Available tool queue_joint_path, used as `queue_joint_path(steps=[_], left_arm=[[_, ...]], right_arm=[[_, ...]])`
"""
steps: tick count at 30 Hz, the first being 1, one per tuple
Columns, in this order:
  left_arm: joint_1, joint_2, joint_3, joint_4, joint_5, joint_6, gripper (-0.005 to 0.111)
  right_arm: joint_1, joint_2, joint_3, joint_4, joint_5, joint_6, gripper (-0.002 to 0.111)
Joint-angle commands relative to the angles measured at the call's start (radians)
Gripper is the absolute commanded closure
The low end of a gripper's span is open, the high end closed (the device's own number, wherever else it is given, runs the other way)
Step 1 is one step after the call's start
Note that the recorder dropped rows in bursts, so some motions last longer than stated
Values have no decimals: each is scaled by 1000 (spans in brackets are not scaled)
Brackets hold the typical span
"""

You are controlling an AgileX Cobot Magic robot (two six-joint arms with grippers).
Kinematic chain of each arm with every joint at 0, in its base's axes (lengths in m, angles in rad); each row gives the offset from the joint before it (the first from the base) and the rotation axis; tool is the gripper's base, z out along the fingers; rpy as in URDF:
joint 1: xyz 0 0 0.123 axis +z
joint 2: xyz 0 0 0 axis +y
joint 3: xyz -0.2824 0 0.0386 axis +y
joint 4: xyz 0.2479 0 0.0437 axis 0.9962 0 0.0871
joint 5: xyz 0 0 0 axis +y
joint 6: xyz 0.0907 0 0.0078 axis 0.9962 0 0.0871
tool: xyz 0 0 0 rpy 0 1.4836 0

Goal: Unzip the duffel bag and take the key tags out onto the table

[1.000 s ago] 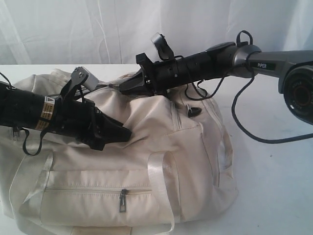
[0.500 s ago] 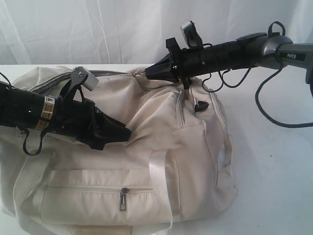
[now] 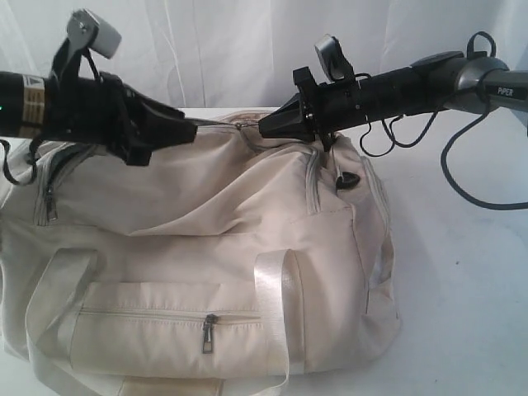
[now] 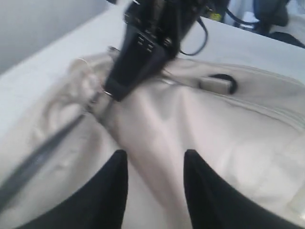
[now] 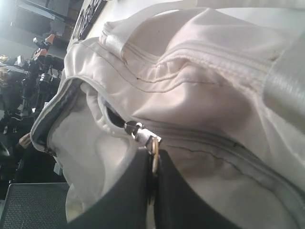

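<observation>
Right gripper (image 5: 153, 160) is pinched tight on the metal ring pull (image 5: 153, 143) of the top zipper (image 5: 214, 149), left gripper (image 4: 155, 160) has its fingers (image 4: 114, 179) spread in the air above the bag (it isn't gripping anything), and the cream bag (image 3: 206, 247) sits over the left side of the white table (image 3: 462, 289).

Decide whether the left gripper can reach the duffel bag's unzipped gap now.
Probably yes: the left gripper hangs open beside the gap in the duffel bag, and the right gripper, shut on the ring pull, sits beyond it.
</observation>
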Motion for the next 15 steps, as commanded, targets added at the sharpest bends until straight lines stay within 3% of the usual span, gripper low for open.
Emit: queue_joint_path(steps=[1, 7, 10, 15], left_arm=[[3, -15, -34, 6, 195, 132, 54], [-4, 59, -37, 6, 366, 351, 46], [-4, 103, -38, 6, 370, 480, 46], [-5, 165, -76, -54, 326, 549, 46]], right_arm=[[-25, -8, 8, -38, -25, -12, 108], [-25, -8, 8, -38, -25, -12, 108], [-25, -8, 8, -36, -25, -12, 108], [-25, -8, 8, -34, -25, -12, 108]])
